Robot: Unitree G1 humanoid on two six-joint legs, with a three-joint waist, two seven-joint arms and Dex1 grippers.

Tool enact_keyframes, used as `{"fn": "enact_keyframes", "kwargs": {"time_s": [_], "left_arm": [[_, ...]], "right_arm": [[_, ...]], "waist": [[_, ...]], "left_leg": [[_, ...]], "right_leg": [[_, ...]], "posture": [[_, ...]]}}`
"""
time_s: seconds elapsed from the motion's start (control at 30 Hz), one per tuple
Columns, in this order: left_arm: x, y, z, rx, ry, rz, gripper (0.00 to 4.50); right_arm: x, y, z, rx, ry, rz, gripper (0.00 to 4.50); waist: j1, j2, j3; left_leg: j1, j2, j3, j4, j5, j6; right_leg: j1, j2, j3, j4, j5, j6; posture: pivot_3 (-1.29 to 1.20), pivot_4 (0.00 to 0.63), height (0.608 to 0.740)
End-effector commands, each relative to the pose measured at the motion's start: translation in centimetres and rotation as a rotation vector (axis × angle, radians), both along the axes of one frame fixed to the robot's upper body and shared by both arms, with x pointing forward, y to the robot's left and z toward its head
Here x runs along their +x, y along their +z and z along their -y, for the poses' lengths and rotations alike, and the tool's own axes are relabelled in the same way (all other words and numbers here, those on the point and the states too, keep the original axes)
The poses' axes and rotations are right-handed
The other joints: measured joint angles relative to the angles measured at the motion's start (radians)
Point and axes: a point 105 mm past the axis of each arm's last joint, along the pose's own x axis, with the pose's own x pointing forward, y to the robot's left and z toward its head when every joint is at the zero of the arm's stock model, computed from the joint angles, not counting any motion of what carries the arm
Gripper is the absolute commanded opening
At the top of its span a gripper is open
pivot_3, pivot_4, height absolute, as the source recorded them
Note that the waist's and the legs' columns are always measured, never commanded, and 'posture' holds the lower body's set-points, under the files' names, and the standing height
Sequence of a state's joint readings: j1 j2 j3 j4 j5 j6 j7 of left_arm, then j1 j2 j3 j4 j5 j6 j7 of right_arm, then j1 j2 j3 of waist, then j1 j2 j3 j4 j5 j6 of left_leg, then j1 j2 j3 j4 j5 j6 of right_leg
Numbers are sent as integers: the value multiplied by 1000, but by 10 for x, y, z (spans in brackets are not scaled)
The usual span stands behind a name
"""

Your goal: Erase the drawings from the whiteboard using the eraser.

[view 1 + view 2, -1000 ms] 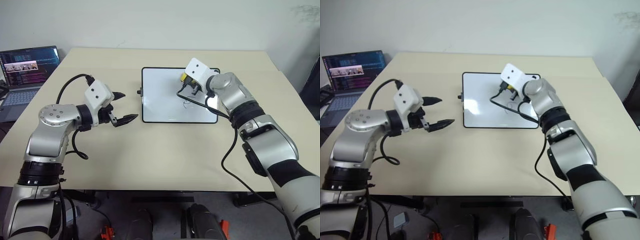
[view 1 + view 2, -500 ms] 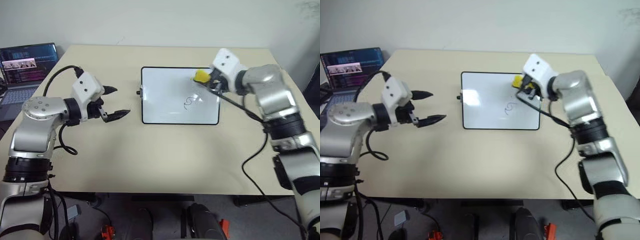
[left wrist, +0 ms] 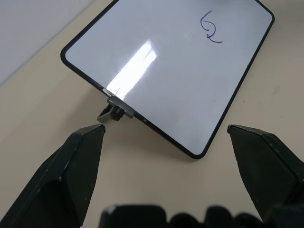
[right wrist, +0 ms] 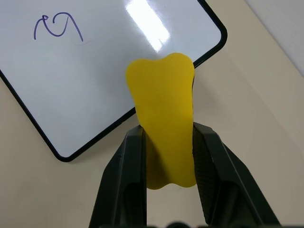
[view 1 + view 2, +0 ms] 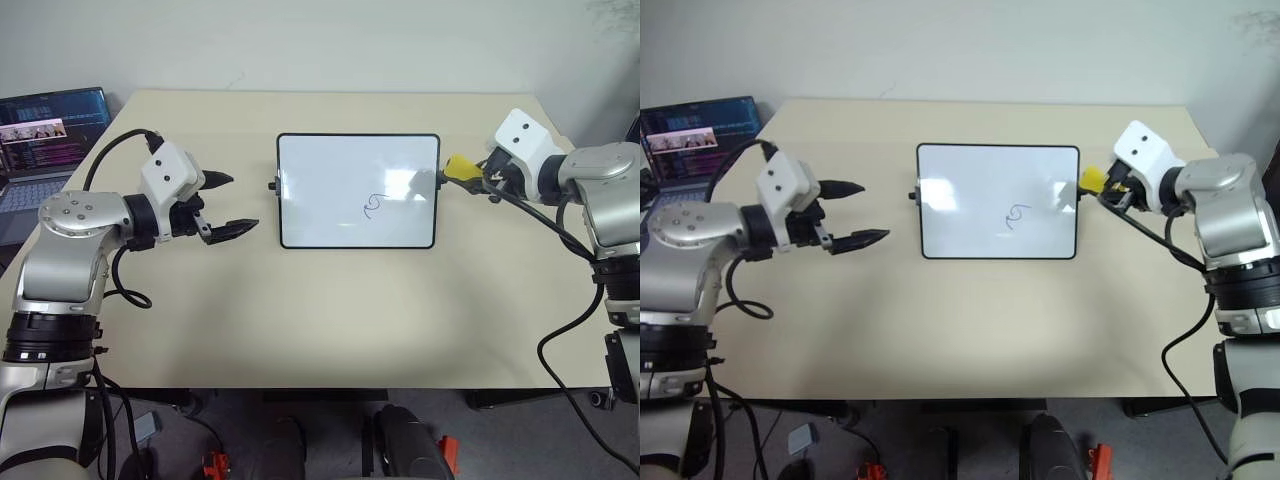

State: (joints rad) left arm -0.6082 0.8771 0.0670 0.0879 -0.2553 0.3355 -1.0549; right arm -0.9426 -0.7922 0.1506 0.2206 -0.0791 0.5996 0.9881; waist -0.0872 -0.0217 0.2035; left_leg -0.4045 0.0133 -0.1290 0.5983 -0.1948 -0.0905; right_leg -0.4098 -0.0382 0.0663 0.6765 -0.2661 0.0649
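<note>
Right end effector [image 4: 166, 142] clamps eraser [image 4: 164, 128]; left end effector [image 3: 166, 137] gapes.

A whiteboard [image 5: 358, 190] lies flat on the beige table [image 5: 320, 310], one curly scribble [image 5: 373, 204] near its middle. Off its right edge, the right gripper [image 5: 472, 173] pinches a yellow eraser [image 5: 458, 167]. The left gripper [image 5: 238, 204] (fingers spread) hovers left of the board. A laptop [image 5: 45, 140] sits far left.
</note>
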Motion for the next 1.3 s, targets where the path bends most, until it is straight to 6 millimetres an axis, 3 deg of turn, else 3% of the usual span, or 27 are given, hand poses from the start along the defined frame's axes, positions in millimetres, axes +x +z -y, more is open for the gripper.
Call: {"fn": "enact_keyframes", "kwargs": {"time_s": [0.03,0.8,0.9,1.07,1.3], "left_arm": [[-1,13,2,12,-14,55,4500],[-1,13,4,11,-34,43,4500],[0,12,6,8,-41,42,4500],[3,0,13,1,-57,9,4500],[1,-9,20,7,-80,-21,4500]], "right_arm": [[-2,15,-15,32,60,47,986],[3,12,-55,102,147,29,986],[13,6,-73,182,115,41,986],[31,-21,-90,224,-3,57,986],[49,-23,-82,165,-103,141,986]], "waist": [[-1,0,0],[1,0,0],[-3,0,0],[-1,0,0],[3,0,0]], "left_leg": [[0,0,0,0,0,0],[0,0,0,0,0,0],[0,0,0,0,0,0],[1,0,0,0,0,0],[1,0,-1,1,0,0]], "right_leg": [[0,0,0,0,0,0],[0,0,0,1,0,0],[0,0,0,1,0,0],[0,0,0,3,0,0],[0,0,0,2,0,0]], "posture": [[0,150,740],[0,150,740],[0,150,740],[0,150,740],[0,150,740]]}}
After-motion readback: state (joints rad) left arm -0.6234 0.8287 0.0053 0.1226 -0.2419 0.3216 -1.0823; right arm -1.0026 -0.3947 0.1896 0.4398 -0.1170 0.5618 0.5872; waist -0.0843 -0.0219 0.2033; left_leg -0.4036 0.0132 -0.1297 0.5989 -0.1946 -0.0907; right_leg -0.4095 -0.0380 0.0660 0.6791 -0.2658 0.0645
